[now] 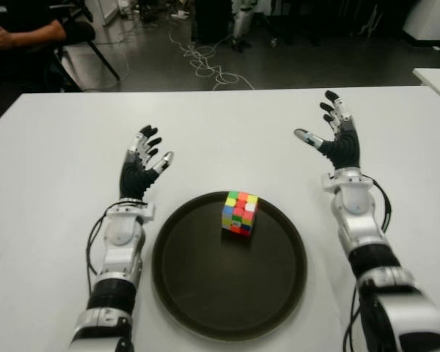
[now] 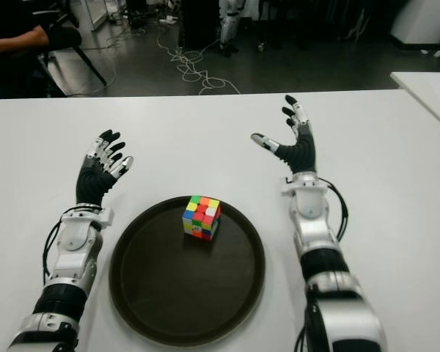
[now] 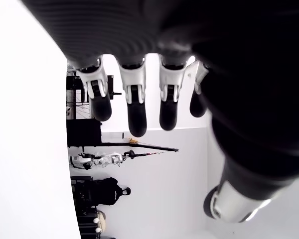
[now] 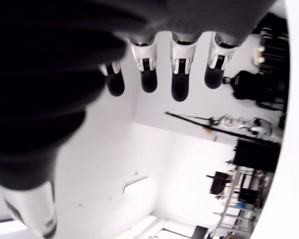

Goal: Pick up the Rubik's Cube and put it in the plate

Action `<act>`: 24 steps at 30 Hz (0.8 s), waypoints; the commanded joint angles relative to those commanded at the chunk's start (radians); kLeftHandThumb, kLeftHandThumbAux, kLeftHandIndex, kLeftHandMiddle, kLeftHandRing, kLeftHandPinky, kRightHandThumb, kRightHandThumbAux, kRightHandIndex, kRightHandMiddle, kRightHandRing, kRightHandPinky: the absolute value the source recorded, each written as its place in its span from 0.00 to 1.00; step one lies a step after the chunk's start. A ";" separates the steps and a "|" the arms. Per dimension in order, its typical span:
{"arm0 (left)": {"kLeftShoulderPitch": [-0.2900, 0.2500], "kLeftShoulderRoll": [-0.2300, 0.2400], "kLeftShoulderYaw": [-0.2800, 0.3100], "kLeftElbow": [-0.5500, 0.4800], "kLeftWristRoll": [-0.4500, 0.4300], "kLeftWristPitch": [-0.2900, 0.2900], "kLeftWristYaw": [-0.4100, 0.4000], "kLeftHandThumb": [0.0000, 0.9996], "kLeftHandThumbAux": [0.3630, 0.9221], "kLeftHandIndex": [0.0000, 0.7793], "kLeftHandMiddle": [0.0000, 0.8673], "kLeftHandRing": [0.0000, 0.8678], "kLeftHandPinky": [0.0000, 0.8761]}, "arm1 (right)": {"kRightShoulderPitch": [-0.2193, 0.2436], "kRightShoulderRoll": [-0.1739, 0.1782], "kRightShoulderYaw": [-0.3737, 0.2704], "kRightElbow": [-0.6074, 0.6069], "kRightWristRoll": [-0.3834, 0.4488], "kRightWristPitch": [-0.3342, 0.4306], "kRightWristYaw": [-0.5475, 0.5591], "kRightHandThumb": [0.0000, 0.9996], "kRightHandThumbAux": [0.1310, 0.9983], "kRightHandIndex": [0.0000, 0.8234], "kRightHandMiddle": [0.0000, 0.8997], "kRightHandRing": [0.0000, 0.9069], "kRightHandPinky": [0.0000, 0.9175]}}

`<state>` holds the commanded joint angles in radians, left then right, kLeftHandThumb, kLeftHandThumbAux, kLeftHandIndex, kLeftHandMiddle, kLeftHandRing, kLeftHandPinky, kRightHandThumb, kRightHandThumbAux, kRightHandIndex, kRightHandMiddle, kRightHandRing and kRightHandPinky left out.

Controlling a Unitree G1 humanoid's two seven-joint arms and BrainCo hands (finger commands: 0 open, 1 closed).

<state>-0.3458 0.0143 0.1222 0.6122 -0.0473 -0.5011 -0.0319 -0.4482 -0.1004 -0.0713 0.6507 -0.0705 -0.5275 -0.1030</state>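
Note:
The Rubik's Cube (image 1: 240, 213) stands on the dark round plate (image 1: 205, 293), in its far half, with its yellow, green and orange top face showing. No hand touches it. My left hand (image 1: 142, 165) shows to the left of the plate over the white table, fingers spread and holding nothing. My right hand (image 1: 333, 133) is raised beyond and to the right of the plate, fingers spread, palm empty. In both wrist views the fingers (image 3: 134, 107) (image 4: 178, 79) extend straight with nothing between them.
The white table (image 1: 59, 183) stretches around the plate. A second white table corner (image 1: 436, 77) shows at the far right. A seated person (image 1: 22, 33) is at the far left beyond the table, and cables (image 1: 205, 62) lie on the floor.

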 joint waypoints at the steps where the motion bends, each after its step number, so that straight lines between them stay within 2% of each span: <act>1: 0.000 0.000 0.000 0.000 0.000 0.000 0.001 0.03 0.75 0.09 0.15 0.14 0.12 | 0.006 0.001 0.001 -0.010 0.001 0.006 0.002 0.00 0.71 0.05 0.12 0.12 0.12; 9: -0.002 0.000 -0.002 0.000 0.008 0.009 0.011 0.03 0.74 0.09 0.16 0.14 0.13 | 0.046 0.011 0.001 -0.084 0.012 0.056 0.013 0.00 0.71 0.04 0.12 0.13 0.12; 18: -0.006 -0.001 0.001 0.006 0.006 0.008 0.019 0.02 0.70 0.10 0.16 0.15 0.13 | 0.060 0.017 -0.002 -0.121 0.000 0.096 0.000 0.00 0.70 0.04 0.12 0.13 0.12; 24: -0.005 0.002 0.000 0.012 0.007 0.004 0.016 0.02 0.68 0.09 0.15 0.14 0.12 | 0.057 0.011 -0.004 -0.108 -0.006 0.096 -0.006 0.00 0.69 0.04 0.12 0.13 0.12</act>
<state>-0.3510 0.0165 0.1227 0.6238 -0.0399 -0.4973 -0.0161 -0.3911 -0.0889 -0.0751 0.5424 -0.0770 -0.4315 -0.1093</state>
